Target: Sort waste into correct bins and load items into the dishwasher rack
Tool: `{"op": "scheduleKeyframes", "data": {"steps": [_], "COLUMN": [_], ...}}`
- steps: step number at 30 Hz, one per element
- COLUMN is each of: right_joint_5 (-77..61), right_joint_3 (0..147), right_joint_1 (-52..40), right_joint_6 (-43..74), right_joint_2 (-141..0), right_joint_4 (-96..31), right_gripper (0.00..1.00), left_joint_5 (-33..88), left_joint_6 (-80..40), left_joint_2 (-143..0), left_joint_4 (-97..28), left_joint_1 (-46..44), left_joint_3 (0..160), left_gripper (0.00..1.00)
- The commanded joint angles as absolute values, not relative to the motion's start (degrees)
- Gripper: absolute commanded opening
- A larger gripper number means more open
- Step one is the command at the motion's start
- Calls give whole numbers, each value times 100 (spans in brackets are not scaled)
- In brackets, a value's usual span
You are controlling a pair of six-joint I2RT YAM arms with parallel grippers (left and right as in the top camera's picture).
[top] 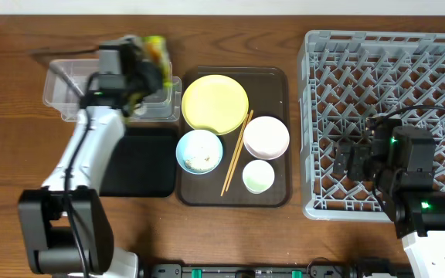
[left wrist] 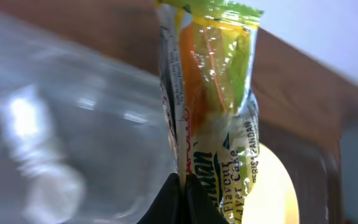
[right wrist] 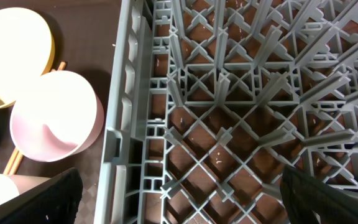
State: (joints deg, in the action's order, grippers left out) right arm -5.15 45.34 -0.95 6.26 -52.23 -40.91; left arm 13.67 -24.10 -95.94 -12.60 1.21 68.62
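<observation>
Wooden table [top: 6, 116], tub [top: 59, 91] at 10 o'clock. Left gripper [left wrist: 184, 198] pinches wrapper [left wrist: 213, 106] by one side edge, above tub rim. Film judged light, limp, slick: hold at edge. Right gripper [right wrist: 182, 202] spread wide, empty, over rack [right wrist: 229, 93]

Wooden table [top: 284, 19] carries clear tub [top: 60, 93], black tray [top: 145, 162], serving tray [top: 273, 89], rack [top: 309, 116].

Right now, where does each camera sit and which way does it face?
Overhead: above the table, facing straight down; left claw and right claw show.
Left wrist: along its claw, shut on the snack wrapper.
Right wrist: down onto the dishwasher rack edge and white bowl; open fingertips at corners.
Shared: overhead and right wrist show rack and bowl.
</observation>
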Motion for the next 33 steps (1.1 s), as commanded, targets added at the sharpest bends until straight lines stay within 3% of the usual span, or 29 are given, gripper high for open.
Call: {"op": "scheduleKeyframes", "data": {"steps": [1, 3, 5, 9, 15, 21, 28, 33], "right_joint_5": [-539, -539, -539, -539, -539, -539, -539, -539], "right_joint_3": [4672, 4672, 4672, 4672, 4672, 4672, 4672, 4672], "right_joint_1": [-110, -110, -110, -110, -110, -110, -110, -110], "right_joint_6": [550, 550, 552, 550, 550, 552, 552, 552], "right_joint_2": [-5214, -5214, -5214, -5214, -5214, -5214, -5214, -5214], "right_joint_4": [-4082, -4077, -4077, -4073, -4073, -4069, -4071, -4071], "right_gripper": [99, 99, 99, 99, 99, 99, 99, 99], "left_joint_5": [1350, 1352, 1350, 1352, 1841, 1911, 1264, 1070], "left_joint_6": [-3754, -3872, -3870, -3863, -3205, -1776, -1671, -1673], "left_joint_2": [-9717, -9793, -9850, -9832, -9515, -9273, -9413, -9491], "left_joint_4": [-1358, -1372, -1387, -1341, -1431, -2423, -3607, -3767], "left_joint_1": [499, 633, 698, 705, 578, -266, -1479, -2274], "left_joint_3": [6879, 6879, 6879, 6884, 6886, 6886, 6866, 6792], "left_gripper": [6, 9, 29, 50, 50, 51, 51, 51]}}
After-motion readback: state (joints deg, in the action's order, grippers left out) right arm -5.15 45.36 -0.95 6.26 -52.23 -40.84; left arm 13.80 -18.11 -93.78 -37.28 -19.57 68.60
